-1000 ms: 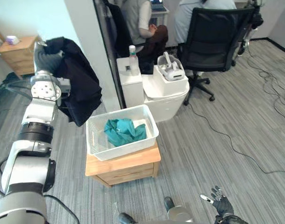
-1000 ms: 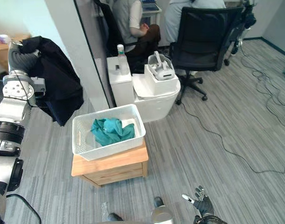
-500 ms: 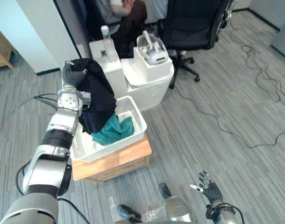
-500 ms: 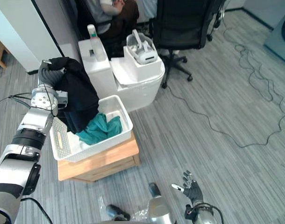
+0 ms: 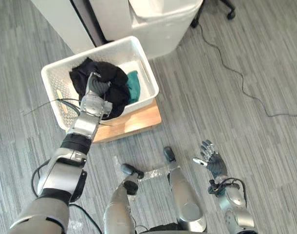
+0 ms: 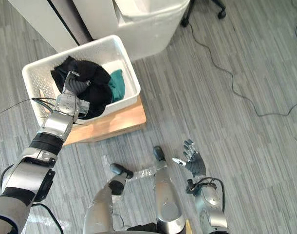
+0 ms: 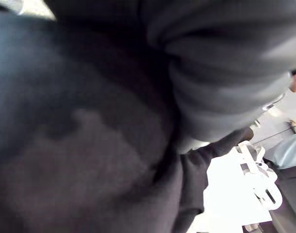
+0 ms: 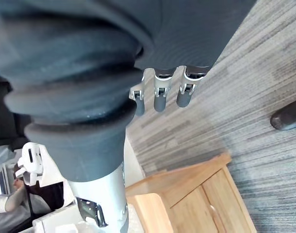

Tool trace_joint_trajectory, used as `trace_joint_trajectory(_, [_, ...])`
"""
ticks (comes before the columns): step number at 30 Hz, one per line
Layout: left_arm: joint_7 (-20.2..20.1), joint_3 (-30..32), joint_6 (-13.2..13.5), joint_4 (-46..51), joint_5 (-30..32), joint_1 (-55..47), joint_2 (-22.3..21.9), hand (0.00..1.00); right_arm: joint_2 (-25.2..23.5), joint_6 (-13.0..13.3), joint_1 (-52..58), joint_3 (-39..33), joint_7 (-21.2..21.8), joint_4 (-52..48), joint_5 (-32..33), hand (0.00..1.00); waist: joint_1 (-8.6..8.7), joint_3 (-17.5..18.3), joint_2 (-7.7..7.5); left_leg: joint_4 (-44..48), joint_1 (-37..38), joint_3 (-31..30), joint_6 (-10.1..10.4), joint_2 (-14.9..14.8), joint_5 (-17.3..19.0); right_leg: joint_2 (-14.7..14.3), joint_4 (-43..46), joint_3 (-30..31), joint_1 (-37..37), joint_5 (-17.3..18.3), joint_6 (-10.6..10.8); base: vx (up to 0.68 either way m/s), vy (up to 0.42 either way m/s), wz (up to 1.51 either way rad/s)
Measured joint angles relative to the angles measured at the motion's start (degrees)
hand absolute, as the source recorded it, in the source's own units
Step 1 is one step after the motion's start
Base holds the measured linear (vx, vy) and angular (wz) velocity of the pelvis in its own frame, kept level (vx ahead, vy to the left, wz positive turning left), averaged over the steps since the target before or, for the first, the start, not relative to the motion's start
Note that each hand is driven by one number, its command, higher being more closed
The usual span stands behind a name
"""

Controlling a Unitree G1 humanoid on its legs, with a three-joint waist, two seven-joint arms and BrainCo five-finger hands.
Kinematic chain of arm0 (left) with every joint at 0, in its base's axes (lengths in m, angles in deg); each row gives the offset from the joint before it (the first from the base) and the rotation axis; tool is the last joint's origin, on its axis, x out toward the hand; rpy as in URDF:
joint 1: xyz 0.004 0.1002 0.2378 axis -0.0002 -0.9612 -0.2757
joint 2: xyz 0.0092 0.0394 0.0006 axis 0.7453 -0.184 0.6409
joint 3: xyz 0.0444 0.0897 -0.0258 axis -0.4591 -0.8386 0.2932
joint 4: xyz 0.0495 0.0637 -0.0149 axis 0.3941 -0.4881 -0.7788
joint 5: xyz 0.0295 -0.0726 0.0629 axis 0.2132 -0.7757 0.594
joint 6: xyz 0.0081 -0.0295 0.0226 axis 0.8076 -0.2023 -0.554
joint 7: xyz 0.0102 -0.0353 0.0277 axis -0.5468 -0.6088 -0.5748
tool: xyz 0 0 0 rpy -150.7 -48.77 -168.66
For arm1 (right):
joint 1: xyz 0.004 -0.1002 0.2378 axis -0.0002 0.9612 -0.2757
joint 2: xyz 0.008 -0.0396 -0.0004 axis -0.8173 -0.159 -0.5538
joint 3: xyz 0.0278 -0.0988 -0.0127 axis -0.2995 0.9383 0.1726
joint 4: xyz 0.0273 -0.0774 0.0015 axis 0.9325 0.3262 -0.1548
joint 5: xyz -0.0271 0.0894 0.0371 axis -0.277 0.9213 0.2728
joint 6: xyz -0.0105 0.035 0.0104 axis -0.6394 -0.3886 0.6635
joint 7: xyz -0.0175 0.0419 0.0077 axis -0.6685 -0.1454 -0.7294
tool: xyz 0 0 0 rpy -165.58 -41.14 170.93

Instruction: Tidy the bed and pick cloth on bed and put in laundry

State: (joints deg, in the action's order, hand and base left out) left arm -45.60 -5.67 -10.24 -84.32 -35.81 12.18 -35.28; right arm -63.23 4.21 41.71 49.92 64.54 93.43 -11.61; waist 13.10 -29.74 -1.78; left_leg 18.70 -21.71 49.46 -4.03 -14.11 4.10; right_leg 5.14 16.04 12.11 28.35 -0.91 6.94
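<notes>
A black cloth (image 5: 117, 90) lies bunched in the white laundry basket (image 5: 90, 54), covering most of a teal cloth (image 5: 134, 83) beside it. My left hand (image 5: 94, 87) reaches into the basket and sits in the black cloth, which drapes over and around it. In the left wrist view the dark cloth (image 7: 90, 145) lies close against the camera. My right hand (image 5: 209, 161) hangs low at the right above the floor, open, with its straight fingers (image 8: 160, 97) holding nothing.
The basket rests on a low wooden nightstand (image 5: 136, 119). A white rounded bin (image 5: 163, 19) stands just behind it, next to a white pillar (image 5: 61, 22). A black cable (image 5: 246, 92) runs over the grey floor on the right.
The camera has tipped downward. My left hand has come down with the black cloth, from above the basket's edge into the basket, onto the teal cloth. The right hand stays put.
</notes>
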Motion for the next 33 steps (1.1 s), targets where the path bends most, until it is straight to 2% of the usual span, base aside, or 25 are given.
trace_joint_trajectory(8, [-0.2,1.8,-1.1,1.6,0.0,0.8,0.0,0.0,0.1,0.2,-0.1,0.1,-0.7,-1.9,2.0,0.0,-1.75,-0.4,0.02,3.6,-1.2,-1.1,-0.4,-1.4,1.5,0.1,3.1,-1.3,0.7,1.6,0.0,0.03,-0.029,0.08])
trace_joint_trajectory(13, [-0.3,3.1,-0.9,3.9,-0.6,0.3,0.0,0.0,0.1,0.2,0.7,-0.1,0.8,-2.0,2.0,0.0,-1.89,-0.5,0.06,4.3,0.5,-1.4,-0.1,-1.8,2.4,0.6,3.3,-3.1,-1.9,2.5,0.0,0.05,-0.032,0.17])
trace_joint_trajectory(18, [-1.8,4.3,0.8,8.1,-2.0,-1.9,0.4,0.0,0.1,0.2,2.3,-0.2,1.4,-2.0,-0.1,0.0,-3.07,-0.2,0.78,4.3,5.1,-0.5,0.3,-2.0,3.8,1.1,1.6,-4.0,-7.3,2.8,-0.2,0.07,-0.006,0.09])
trace_joint_trajectory(20, [-3.7,4.8,2.9,10.9,-4.3,-4.1,1.0,0.0,0.1,0.1,4.0,-0.3,1.9,-2.1,-0.8,0.0,-3.12,0.1,1.3,4.3,8.1,1.7,0.3,-2.9,4.2,1.3,0.0,-5.2,-10.8,2.8,-0.2,0.11,-0.002,0.24])
trace_joint_trajectory(22, [-5.2,6.3,4.6,12.6,-6.0,-7.4,1.3,0.0,0.2,-0.1,5.0,-0.5,2.0,-2.0,-1.0,0.0,-3.34,1.5,2.11,3.9,9.9,1.8,0.5,-2.9,4.1,1.3,-1.3,-5.8,-13.4,2.9,-0.3,0.1,-0.001,0.12])
trace_joint_trajectory(24, [-7.1,7.7,6.1,13.0,-8.2,-13.5,1.4,0.0,0.1,-0.4,6.5,-0.7,3.2,-1.0,-3.2,0.0,-4.22,6.0,3.37,2.7,11.6,1.7,1.0,-2.4,3.8,1.5,-2.7,-6.1,-15.4,2.9,-0.4,0.12,0.008,0.0])
trace_joint_trajectory(28, [-10.1,11.9,7.7,14.8,-9.1,-23.5,1.4,0.0,-0.4,-1.2,8.2,-1.0,4.7,4.3,-7.0,0.0,-4.42,11.4,3.74,-2.0,16.6,-0.9,2.7,0.5,2.3,2.4,-5.4,-8.5,-21.9,4.0,-0.8,0.1,-0.001,0.31])
trace_joint_trajectory(29, [-10.9,13.0,8.3,15.7,-9.4,-26.9,1.5,0.0,-0.9,-2.0,9.0,-1.6,5.0,6.6,-7.7,0.0,-4.42,13.7,3.84,-3.8,17.4,-2.0,3.4,1.5,1.7,2.8,-6.4,-9.4,-23.4,4.3,-0.7,0.08,-0.019,0.48])
trace_joint_trajectory(33, [-14.7,16.6,9.3,17.4,-15.1,-37.2,0.9,0.0,-1.5,-3.4,8.5,-3.1,5.3,17.0,-9.5,0.0,-4.87,18.4,3.79,-10.3,20.5,-5.1,3.3,5.3,-1.8,3.5,-9.2,-11.7,-27.6,4.7,-0.9,0.06,-0.003,0.36])
